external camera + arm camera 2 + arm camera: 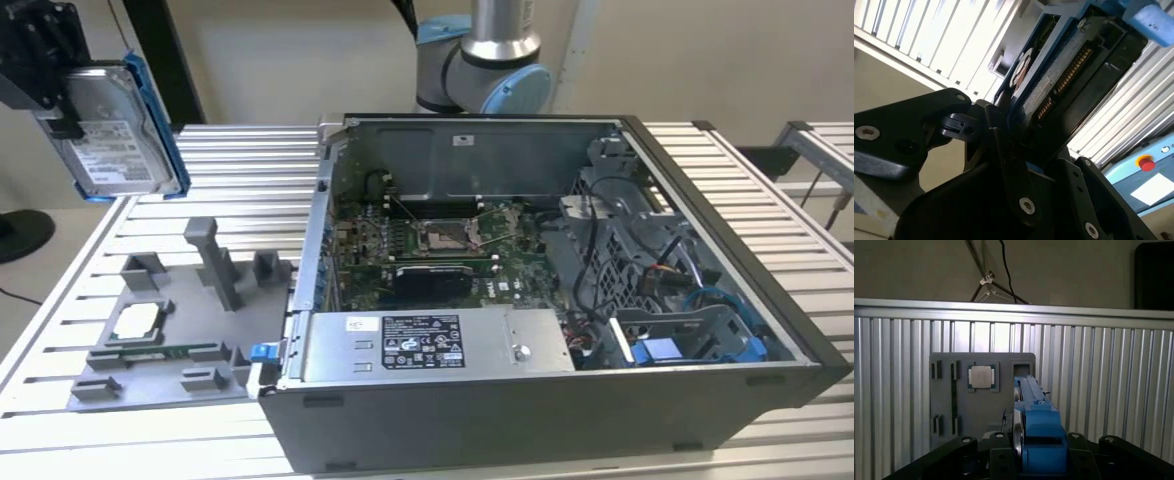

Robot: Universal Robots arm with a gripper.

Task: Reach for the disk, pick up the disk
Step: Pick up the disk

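The disk (118,130) hangs in the air at the exterior view's left, well above the slatted table (240,150), standing on edge with its white label facing out and blue rails along its sides. The black gripper (60,95) is clamped on its upper end, jaws pressed against its two flat faces in both wrist views. Below lies a grey tray (187,325) with a small square chip (138,320), just beside an open computer case (534,420)

Robot lab: slatted bench (240,150), opened computer (534,410)
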